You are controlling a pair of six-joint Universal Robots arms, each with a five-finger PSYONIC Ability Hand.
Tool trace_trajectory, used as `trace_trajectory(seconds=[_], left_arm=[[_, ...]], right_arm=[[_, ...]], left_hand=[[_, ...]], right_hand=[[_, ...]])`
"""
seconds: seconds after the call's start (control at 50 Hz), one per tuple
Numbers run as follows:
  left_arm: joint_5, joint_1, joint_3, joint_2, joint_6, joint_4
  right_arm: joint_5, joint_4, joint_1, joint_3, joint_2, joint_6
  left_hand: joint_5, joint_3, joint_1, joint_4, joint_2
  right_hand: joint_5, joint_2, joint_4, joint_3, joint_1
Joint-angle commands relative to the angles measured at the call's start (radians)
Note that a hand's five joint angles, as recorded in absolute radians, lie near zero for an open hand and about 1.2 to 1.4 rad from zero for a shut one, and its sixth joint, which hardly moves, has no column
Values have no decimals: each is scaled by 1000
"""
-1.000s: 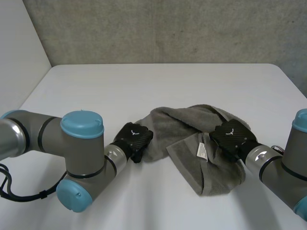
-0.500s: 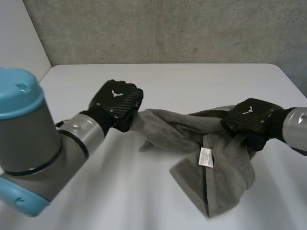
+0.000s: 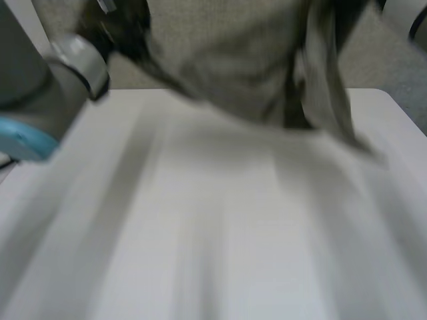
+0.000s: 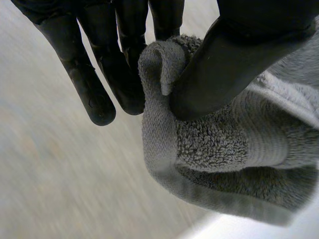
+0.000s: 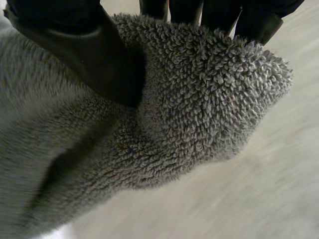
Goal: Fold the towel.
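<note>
The grey towel (image 3: 247,73) hangs in the air above the white table (image 3: 220,240), stretched between my two hands. In the head view my left hand (image 3: 123,27) is raised high at the towel's left end. The left wrist view has my left hand (image 4: 224,64) shut on a hemmed corner of the towel (image 4: 224,154), thumb pressing the cloth against the fingers. Seen from the right wrist, my right hand (image 5: 75,45) pinches a fluffy edge of the towel (image 5: 199,99) between thumb and fingers. The towel's lower part droops toward the table on the right side.
My left arm (image 3: 67,67) rises at the table's left side. A grey wall (image 3: 220,20) stands behind the table. The table's far right corner (image 3: 387,100) shows to the right of the hanging cloth.
Both hands have risen steeply, carrying the towel from the table up into the air. The towel now hangs spread between them instead of lying bunched.
</note>
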Motion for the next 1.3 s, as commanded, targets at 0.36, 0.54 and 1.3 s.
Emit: trace_trajectory(seconds=[0.36, 0.54, 1.3], left_arm=[[144, 192, -594, 99, -100, 121], [190, 190, -826, 106, 97, 129], [465, 268, -1065, 623, 143, -80]], right_arm=[[-159, 69, -32, 656, 6, -224], [-163, 63, -45, 845, -31, -287], [-321, 142, -31, 899, -230, -300]], left_hand=[[89, 82, 134, 39, 86], [89, 82, 134, 39, 86], [-1132, -1140, -1088, -1182, -1135]], right_hand=[[69, 86, 63, 68, 69], [69, 86, 63, 68, 69], [69, 86, 63, 68, 69]])
